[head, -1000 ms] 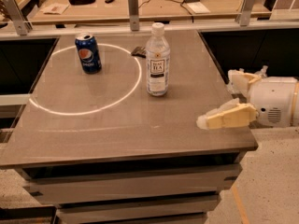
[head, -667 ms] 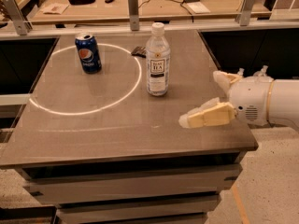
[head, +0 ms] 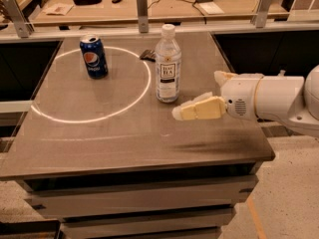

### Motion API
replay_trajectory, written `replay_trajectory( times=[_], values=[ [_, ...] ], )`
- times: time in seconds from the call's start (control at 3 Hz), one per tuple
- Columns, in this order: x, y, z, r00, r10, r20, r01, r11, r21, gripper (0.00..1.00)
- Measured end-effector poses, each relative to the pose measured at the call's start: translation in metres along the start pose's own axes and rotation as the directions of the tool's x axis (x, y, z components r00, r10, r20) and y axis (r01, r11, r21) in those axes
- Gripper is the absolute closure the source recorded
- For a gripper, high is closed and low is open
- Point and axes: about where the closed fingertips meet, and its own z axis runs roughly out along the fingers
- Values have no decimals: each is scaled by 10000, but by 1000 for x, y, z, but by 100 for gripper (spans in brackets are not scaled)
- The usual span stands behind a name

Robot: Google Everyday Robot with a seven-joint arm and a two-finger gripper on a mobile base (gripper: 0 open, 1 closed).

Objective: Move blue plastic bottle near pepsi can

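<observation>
Since the earlier frames our gripper (head: 198, 94) has travelled leftward in over the table's (head: 124, 138) right edge and now hangs just beside the blue plastic bottle (head: 168, 66), at about its 4 o'clock, not touching it. Its two cream fingers (head: 199, 108) stand well apart and we have nothing in them. Neither the bottle nor the can has shifted.

We see the bottle upright near the table's middle, just outside the white ring (head: 149, 78) marked on the top. The pepsi can (head: 93, 56) stands inside that ring toward the table's 10 o'clock, at roughly 9 o'clock from the bottle and well apart from it. A small dark object (head: 147, 55) lies just behind the bottle at its 11 o'clock.

We judge that we are in the approach, with the grasp not yet made. Next we need to bring the fingers on toward 10 o'clock until they straddle the bottle's body, low enough not to tip it, then close.
</observation>
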Motion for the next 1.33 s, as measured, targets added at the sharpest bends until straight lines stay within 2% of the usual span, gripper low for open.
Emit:
replay_trajectory(
  times=[0.33,0.67,1.33],
  values=[
    [-10,-7,18,9999,-33,96,32,9999,154,0],
    [-18,-9,38,9998,-116,151,115,9999,97,0],
    [-37,-8,75,9993,-305,207,312,9990,-323,0]
  ],
)
